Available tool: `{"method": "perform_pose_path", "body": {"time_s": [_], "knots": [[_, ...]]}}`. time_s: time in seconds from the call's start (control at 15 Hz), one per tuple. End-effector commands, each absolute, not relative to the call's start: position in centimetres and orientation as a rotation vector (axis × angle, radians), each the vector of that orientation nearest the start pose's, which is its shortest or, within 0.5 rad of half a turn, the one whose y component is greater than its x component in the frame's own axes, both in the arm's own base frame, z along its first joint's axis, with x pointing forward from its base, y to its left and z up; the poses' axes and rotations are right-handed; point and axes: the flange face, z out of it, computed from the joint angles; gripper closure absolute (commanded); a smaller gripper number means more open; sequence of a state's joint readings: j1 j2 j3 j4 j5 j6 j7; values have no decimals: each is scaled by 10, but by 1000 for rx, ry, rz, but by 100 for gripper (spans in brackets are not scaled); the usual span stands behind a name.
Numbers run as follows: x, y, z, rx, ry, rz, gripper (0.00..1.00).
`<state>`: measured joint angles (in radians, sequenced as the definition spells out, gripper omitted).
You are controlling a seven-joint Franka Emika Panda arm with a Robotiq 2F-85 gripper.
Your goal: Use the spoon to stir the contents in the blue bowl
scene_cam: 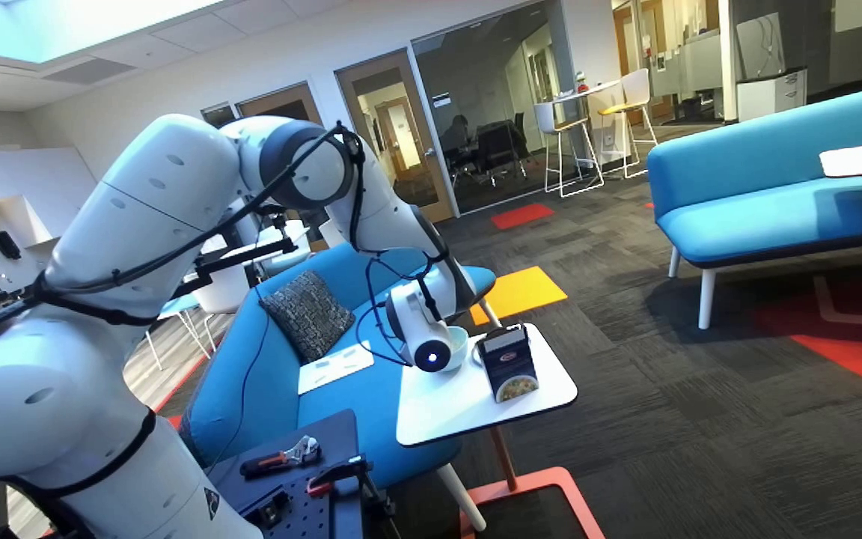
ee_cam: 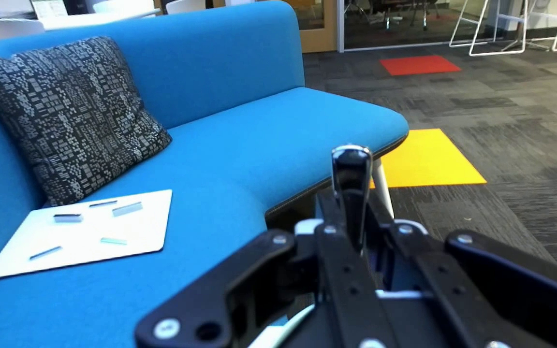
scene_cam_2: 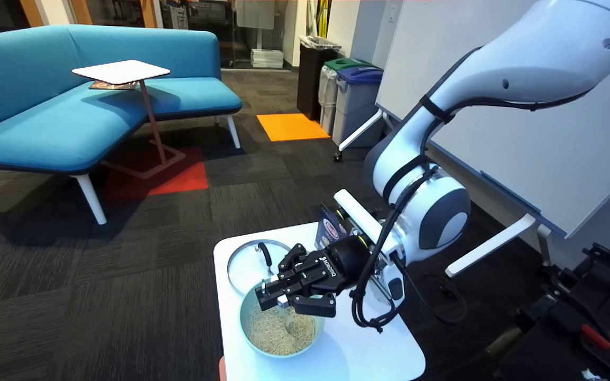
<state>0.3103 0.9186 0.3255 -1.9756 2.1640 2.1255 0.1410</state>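
There's one bowl, one spoon, one lid, one box.

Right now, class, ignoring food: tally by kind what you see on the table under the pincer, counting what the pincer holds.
Bowl: 1
Spoon: 1
Lid: 1
Box: 1
Total: 4 in sight

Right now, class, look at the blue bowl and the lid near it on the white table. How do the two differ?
Colour: the blue bowl is pale blue-green, while the lid looks see-through.
Shape: the blue bowl is deep and open-topped; the lid is shallow.
Fittings: the lid has a dark handle on top; none shows on the blue bowl.
Shared: both are round and rest on the white table.
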Motion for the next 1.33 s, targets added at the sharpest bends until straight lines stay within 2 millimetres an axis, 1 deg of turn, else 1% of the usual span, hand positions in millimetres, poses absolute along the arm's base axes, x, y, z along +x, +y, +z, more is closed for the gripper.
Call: {"method": "perform_pose_path", "body": {"time_s": [0.0,0.27,0.6,0.73,1.0,1.27], "knots": [[419,367,35,-1184,1418,1100,96],[428,375,34,-1207,1439,1135,96],[438,394,38,-1233,1475,1174,96],[442,403,38,-1254,1514,1147,96],[451,421,30,-1320,1600,1065,96],[460,433,25,-1372,1603,992,96]]}}
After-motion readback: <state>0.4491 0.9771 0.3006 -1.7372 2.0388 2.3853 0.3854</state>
